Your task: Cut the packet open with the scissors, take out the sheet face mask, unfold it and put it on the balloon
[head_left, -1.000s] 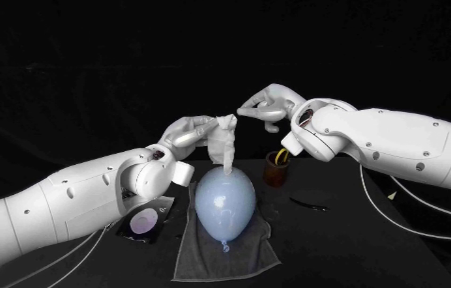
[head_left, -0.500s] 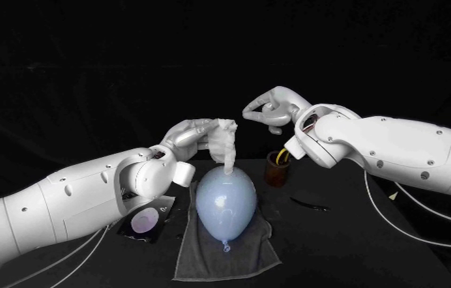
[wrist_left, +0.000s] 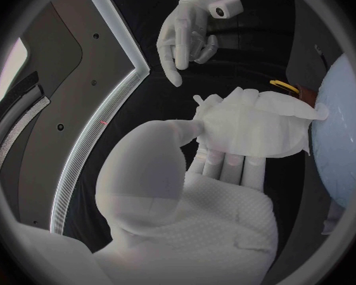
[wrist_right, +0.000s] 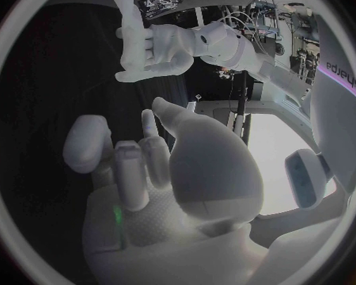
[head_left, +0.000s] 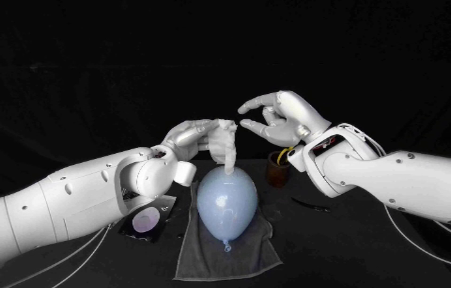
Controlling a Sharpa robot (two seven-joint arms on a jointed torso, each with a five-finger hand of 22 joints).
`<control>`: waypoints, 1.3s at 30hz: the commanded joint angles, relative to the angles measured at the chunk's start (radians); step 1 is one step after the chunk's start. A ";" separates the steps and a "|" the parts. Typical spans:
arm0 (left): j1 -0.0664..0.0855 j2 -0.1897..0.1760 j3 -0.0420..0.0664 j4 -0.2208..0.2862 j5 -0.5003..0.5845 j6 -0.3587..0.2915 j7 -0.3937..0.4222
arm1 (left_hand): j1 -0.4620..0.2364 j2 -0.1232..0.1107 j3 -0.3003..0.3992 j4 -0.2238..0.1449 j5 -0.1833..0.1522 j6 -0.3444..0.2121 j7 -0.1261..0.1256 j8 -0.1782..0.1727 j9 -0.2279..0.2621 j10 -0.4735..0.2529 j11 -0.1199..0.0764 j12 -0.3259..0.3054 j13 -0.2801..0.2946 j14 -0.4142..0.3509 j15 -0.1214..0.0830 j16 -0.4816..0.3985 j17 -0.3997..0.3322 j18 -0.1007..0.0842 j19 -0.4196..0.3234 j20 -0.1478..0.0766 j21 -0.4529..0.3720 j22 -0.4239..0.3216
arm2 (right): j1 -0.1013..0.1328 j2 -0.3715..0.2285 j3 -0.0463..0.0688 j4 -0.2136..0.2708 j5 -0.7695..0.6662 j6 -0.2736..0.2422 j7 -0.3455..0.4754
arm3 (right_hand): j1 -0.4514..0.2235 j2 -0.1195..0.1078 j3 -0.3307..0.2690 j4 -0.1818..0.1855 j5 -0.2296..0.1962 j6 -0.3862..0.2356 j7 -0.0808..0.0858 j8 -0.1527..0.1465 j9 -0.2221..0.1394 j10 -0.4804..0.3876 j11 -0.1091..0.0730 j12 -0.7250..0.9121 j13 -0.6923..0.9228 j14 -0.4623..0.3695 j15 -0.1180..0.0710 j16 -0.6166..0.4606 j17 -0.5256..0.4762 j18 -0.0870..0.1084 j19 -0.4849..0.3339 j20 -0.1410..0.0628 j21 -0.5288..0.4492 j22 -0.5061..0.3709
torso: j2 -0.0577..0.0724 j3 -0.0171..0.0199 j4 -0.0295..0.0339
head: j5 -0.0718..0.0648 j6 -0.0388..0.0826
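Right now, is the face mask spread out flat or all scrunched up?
Scrunched up, not spread. The left hand holds the mask as a narrow crumpled bunch hanging down over the balloon.

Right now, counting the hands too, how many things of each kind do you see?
Hands: 2, left hand and right hand
Mask: 1
Balloon: 1
Towel: 1
Cup: 1
Scissors: 1
Packet: 1
Dark scrap: 1
Total: 9
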 commanded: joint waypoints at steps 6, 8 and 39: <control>0.002 -0.003 0.001 0.014 0.028 -0.006 0.004 | 0.007 -0.010 -0.011 -0.026 0.005 -0.015 0.007 -0.009 0.000 -0.012 0.011 -0.004 -0.002 -0.008 0.006 -0.012 0.003 0.006 -0.001 0.003 -0.009 -0.001 | -0.027 0.032 -0.004 -0.005 -0.239 -0.058 -0.059 | -0.037 -0.053 -0.044 0.012 -0.007 -0.017 0.011 -0.020 -0.012 0.004 0.005 -0.028 0.145 0.095 0.008 -0.012 0.226 -0.009 -0.014 0.005 -0.045 0.130 | 0.002 -0.0020 0.0012 | 0.002 -0.001; 0.002 -0.004 0.001 0.017 0.028 -0.004 0.004 | 0.014 -0.011 -0.014 -0.034 0.005 -0.017 0.008 -0.011 -0.003 -0.015 0.012 -0.004 -0.003 -0.010 0.007 -0.014 0.004 0.006 -0.002 0.003 -0.010 -0.001 | -0.032 0.047 -0.004 -0.016 -0.263 -0.051 -0.093 | -0.049 -0.066 -0.062 0.018 -0.007 -0.029 0.013 -0.028 -0.016 -0.002 0.007 -0.036 0.139 0.093 0.010 -0.015 0.219 -0.006 -0.021 0.007 -0.062 0.126 | 0.003 -0.0021 0.0018 | 0.002 -0.002; 0.002 -0.012 0.001 0.043 0.028 0.046 0.002 | 0.065 -0.014 -0.041 -0.095 0.005 -0.019 0.019 -0.032 -0.025 -0.032 0.019 -0.004 -0.004 -0.019 0.013 -0.029 0.009 0.005 -0.006 0.000 -0.013 0.002 | -0.040 0.138 -0.006 -0.098 -0.376 -0.036 -0.262 | 0.036 -0.021 -0.078 0.004 -0.008 0.039 -0.005 -0.001 -0.008 0.000 -0.008 -0.025 0.141 0.095 -0.001 -0.011 0.227 -0.008 -0.013 0.002 -0.042 0.131 | 0.000 -0.0007 0.0001 | 0.003 -0.010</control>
